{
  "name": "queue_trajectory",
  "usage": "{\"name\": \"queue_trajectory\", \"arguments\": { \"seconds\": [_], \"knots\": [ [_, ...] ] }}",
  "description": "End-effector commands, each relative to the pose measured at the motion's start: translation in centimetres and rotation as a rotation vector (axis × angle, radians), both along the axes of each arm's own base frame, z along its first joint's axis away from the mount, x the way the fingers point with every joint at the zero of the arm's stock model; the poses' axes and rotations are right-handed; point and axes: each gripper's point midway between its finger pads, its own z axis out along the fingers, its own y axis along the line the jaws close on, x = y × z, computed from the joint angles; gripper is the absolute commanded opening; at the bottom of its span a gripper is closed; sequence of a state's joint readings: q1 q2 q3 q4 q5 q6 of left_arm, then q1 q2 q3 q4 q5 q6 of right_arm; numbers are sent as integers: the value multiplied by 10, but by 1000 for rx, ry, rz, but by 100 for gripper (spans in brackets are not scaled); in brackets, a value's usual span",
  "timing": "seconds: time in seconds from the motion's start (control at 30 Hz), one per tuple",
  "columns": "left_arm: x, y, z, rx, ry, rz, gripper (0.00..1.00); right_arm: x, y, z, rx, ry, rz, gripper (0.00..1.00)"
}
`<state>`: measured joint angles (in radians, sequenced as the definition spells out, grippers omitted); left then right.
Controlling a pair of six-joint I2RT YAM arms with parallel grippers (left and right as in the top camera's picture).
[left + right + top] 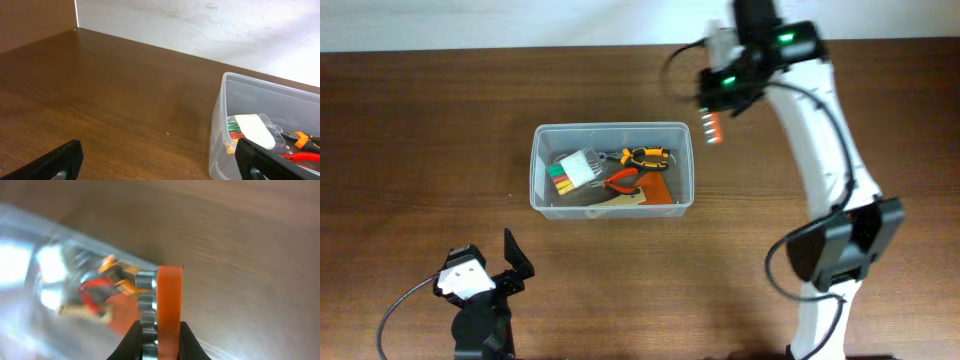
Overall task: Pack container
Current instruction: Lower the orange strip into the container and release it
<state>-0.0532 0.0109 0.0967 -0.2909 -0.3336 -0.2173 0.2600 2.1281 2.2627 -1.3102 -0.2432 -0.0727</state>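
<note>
Where the brown wood-grain table meets a pale wall, the container sits near the middle. It is a clear plastic bin with rounded corners and a thick rim.

The right gripper is just beyond the container's far right corner, beside it and not over it. Its two fingers are closed on the upper end of an orange bar. The bar is a smooth plastic strip carrying a row of silvery metal pieces along one side.

The left gripper is in front of the container's left end, near it but not touching. Its black fingers are spread wide and hold nothing.

Inside the container lie orange-and-black pliers, red-handled pliers and a white-topped pack striped green, red and yellow. There are also a flat orange piece and a beige handle, all crowded together on the bottom.
</note>
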Motion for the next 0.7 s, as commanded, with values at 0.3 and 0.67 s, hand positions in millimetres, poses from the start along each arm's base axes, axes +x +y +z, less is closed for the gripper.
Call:
{"name": "queue_trajectory", "arguments": {
  "seconds": [0.3,0.67],
  "knots": [
    [0,0,-1,9,4,-2,99,-97,138,-56,-209,-204,1216,4],
    [0,0,-1,9,4,-2,99,-91,161,-126,-210,-303,1312,4]
  ]
}}
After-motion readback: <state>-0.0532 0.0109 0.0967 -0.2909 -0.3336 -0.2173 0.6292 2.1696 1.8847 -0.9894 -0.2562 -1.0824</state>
